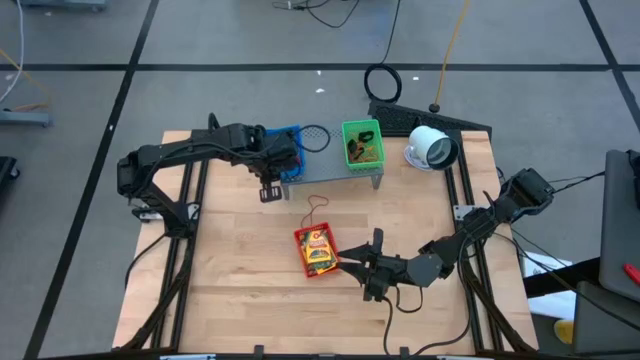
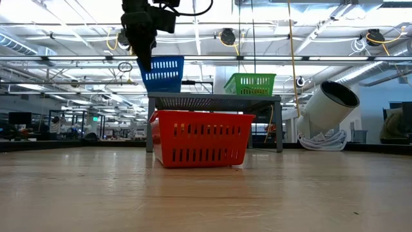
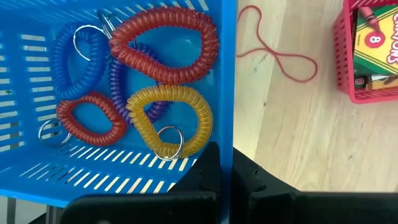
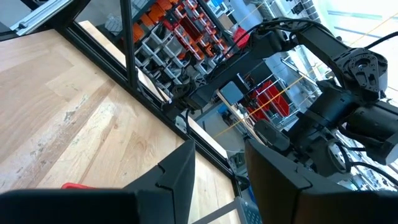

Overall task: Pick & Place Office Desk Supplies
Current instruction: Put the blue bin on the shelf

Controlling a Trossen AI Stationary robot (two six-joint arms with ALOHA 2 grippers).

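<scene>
Three small baskets are in use: one blue basket (image 1: 284, 148), one green basket (image 1: 361, 142) and one red basket (image 1: 316, 251). The blue one holds five coiled wrist loops (image 3: 163, 43): two red, one blue, one purple, one yellow. One red rubber band (image 3: 277, 50) lies loose on the table.

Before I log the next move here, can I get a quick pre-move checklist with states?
1. Left gripper fingers shut, holding the blue basket's rim: ok.
2. Coiled wrist bands inside blue basket: ok.
3. Red rubber band loose on the table, not binned: not ok.
4. Red basket holds crayon boxes: ok.
5. Right gripper at red basket's edge; not gripping it: ok.
6. Green basket on the shelf: ok.
</scene>
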